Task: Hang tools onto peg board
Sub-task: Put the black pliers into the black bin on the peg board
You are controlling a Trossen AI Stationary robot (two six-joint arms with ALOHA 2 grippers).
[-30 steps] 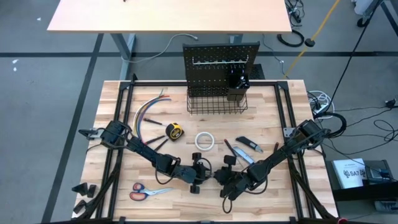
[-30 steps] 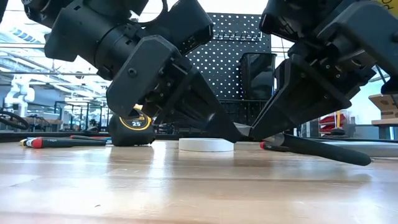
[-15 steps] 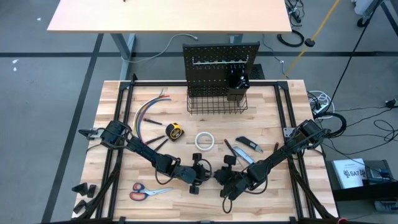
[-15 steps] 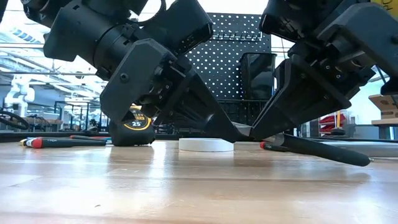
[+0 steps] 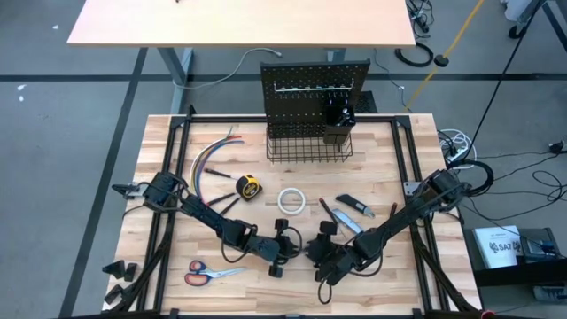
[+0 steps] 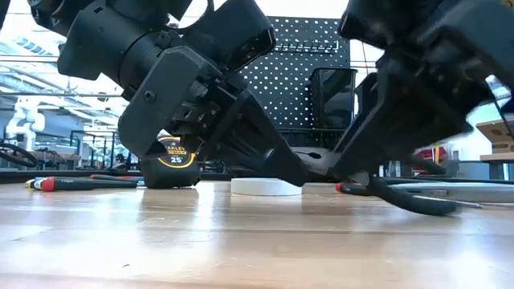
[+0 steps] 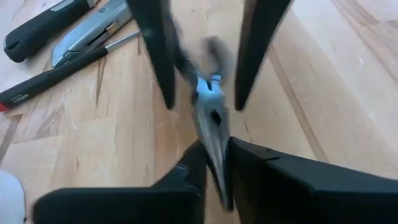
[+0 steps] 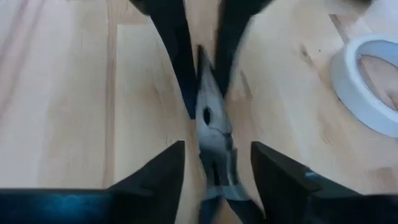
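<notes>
Black-handled pliers (image 5: 306, 252) with a silver nose lie low at the table's near middle, between my two grippers. My left gripper (image 7: 217, 180) comes from the table's left and is shut on the silver nose. My right gripper (image 8: 217, 168) comes from the right and is open, with one finger on either side of the pliers' joint and handles, apart from them. The black handles (image 6: 418, 201) trail toward the right and sag to the tabletop. The peg board (image 5: 314, 89) stands upright at the far edge with its wire basket (image 5: 308, 146). My left gripper pinches the tip of the pliers' silver nose (image 7: 214, 146) between its two fingers. The fingers slant down from the table's left and lie along the pliers. The nose is held just above the table, and the handles (image 6: 434, 207) reach down to the wood.
A white tape roll (image 5: 292, 201), a yellow tape measure (image 5: 250, 187), a knife (image 5: 359, 209) and screwdrivers (image 5: 332, 213) lie behind the grippers. Orange scissors (image 5: 208, 272) lie near left. Coloured wires (image 5: 213, 159) lie far left.
My right gripper has shifted and shows blurred. The pliers' handles, which trailed to the right down to the table, still rest on it. My left gripper has closed on the nose.
</notes>
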